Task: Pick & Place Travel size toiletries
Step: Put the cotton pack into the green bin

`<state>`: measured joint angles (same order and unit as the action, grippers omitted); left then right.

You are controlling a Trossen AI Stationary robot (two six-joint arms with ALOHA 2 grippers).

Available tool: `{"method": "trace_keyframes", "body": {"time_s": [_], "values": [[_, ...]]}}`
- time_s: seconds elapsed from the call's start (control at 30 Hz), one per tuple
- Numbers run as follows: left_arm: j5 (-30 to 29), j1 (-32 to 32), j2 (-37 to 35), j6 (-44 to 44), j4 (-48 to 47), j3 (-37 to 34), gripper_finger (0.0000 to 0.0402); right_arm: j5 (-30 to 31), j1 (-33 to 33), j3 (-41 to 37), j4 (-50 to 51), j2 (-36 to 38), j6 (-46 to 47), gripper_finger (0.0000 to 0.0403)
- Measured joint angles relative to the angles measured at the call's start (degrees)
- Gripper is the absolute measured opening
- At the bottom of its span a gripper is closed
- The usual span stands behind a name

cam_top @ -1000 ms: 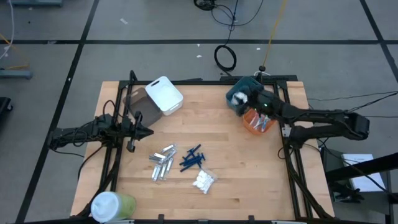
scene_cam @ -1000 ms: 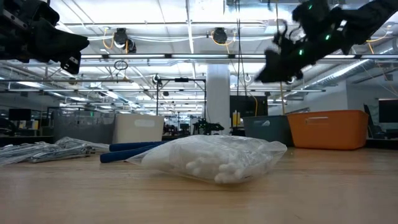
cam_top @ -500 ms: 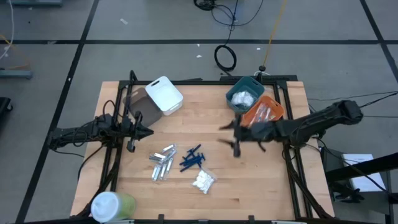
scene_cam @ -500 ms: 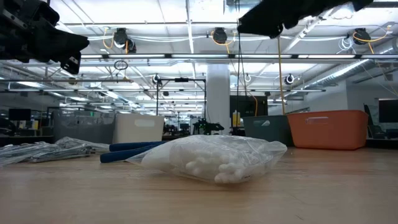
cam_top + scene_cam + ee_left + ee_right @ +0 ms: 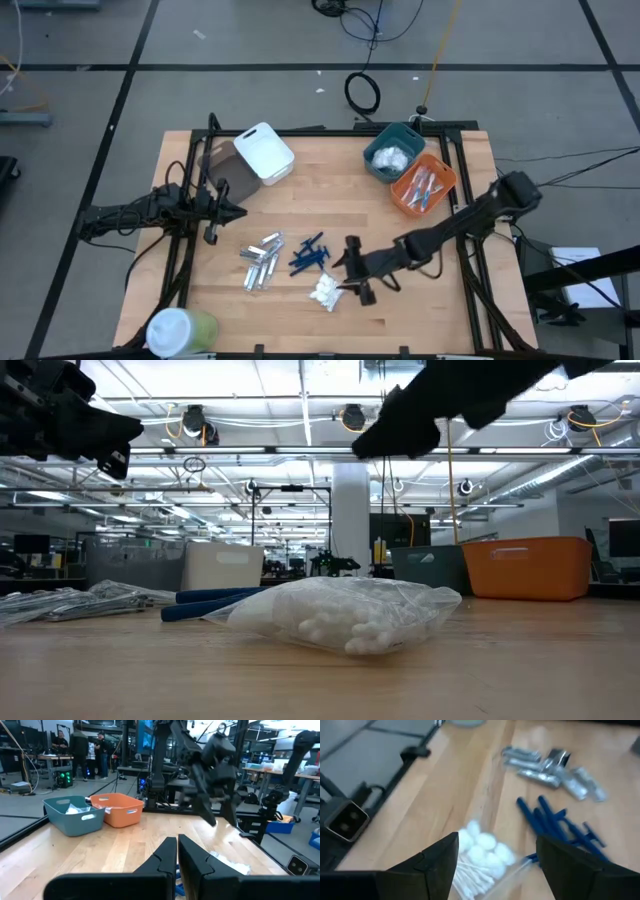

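Right gripper (image 5: 348,275), fingers spread wide and empty, hung just above the white packet (image 5: 326,290); left gripper (image 5: 238,212) waited, closed.

Tubes (image 5: 260,262) left of sticks (image 5: 310,255); packet (image 5: 327,290) below; right tool (image 5: 350,278) seemingly above packet.

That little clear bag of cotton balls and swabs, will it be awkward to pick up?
Probably floppy: the bag is thin crinkled plastic, so it may sag or slip. It looks light, being only cotton balls and swabs. The open right tool hovers beside it.
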<state>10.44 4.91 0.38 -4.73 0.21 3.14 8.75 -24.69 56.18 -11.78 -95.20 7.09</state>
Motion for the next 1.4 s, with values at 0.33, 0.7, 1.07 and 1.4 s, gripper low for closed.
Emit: {"method": "trace_keyframes", "body": {"time_s": [0.33,0.7,1.07,1.4], "values": [[0.00,0.00,0.00,0.00,-0.01,0.00,0.0015,-4.34,-0.52,2.39,0.65,-10.58,5.91,0.0238],[0.00,0.00,-0.01,0.00,0.00,0.00,0.0015,-4.35,-0.50,2.39,8.15,-12.02,8.34,0.0194],[0.00,0.00,-0.02,0.00,0.00,0.00,0.0015,-4.37,-0.43,2.39,8.38,-12.00,6.95,0.0074],[-0.02,0.00,0.00,0.00,0.00,0.00,0.0015,-4.40,-0.41,2.32,14.19,-6.32,6.76,0.0010]]}}
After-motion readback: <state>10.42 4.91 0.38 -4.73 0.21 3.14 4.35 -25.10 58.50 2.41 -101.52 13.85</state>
